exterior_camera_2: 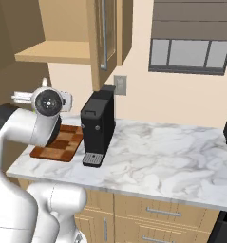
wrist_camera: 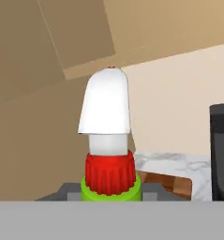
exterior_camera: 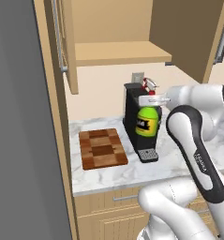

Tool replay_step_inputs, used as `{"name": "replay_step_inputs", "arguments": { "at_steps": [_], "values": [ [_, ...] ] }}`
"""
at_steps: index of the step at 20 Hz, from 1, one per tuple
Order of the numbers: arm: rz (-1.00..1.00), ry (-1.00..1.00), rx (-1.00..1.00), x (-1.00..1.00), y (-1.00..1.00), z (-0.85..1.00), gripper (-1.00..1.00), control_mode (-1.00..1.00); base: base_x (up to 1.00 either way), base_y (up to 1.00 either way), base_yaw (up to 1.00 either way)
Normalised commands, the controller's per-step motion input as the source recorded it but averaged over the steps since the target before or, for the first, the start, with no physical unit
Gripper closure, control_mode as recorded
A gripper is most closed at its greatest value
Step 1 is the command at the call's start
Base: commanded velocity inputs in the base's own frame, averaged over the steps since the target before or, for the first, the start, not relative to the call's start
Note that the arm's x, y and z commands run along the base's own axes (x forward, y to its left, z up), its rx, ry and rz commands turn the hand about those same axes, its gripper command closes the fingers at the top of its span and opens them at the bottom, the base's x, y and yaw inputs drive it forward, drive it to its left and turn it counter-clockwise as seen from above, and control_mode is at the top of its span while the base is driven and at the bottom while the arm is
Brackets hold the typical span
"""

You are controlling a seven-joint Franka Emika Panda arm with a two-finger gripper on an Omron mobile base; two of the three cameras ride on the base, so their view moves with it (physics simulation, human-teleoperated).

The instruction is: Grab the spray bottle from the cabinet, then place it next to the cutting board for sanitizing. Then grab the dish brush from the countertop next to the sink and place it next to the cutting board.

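The bottle (exterior_camera: 148,121) is clamped between the closed fingers (wrist_camera: 66,191) – upright, nozzle above them – and carried below the open cabinet (exterior_camera: 118,51), the board (exterior_camera: 102,148) lying lower down to one side, ready for placement beside it.

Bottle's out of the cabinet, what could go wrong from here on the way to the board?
1. The green spray bottle with red neck hangs right in front of the black coffee machine; swinging low toward the checkered wooden cutting board may clip it.
2. The gripper seems to hold the bottle near its neck, so it might tilt or slip.
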Motion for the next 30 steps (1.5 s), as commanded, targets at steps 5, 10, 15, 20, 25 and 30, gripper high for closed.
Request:
{"name": "replay_step_inputs", "arguments": {
  "at_steps": [5, 10, 15, 20, 25, 30],
  "values": [
    [0.31, -0.07, -0.13, -0.11, -0.11, -0.48, 1.00, -1.00, 0.00, 0.00, 0.00],
    [0.30, -0.12, -0.04, -0.22, -0.19, -0.44, 1.00, -1.00, 0.00, 0.00, 0.00],
    [0.25, -0.08, 0.00, -0.11, -0.24, -0.38, 1.00, -1.00, 0.00, 0.00, 0.00],
    [0.26, -0.02, 0.00, 0.09, -0.28, -0.37, 1.00, -1.00, 0.00, 0.00, 0.00],
    [0.22, -0.15, 0.00, 0.02, -0.14, -0.48, 1.00, -1.00, 0.00, 0.00, 0.00],
    [0.07, -0.24, 0.01, 0.00, 0.00, -0.59, 1.00, -1.00, 0.00, 0.00, 0.00]
  ]
}}
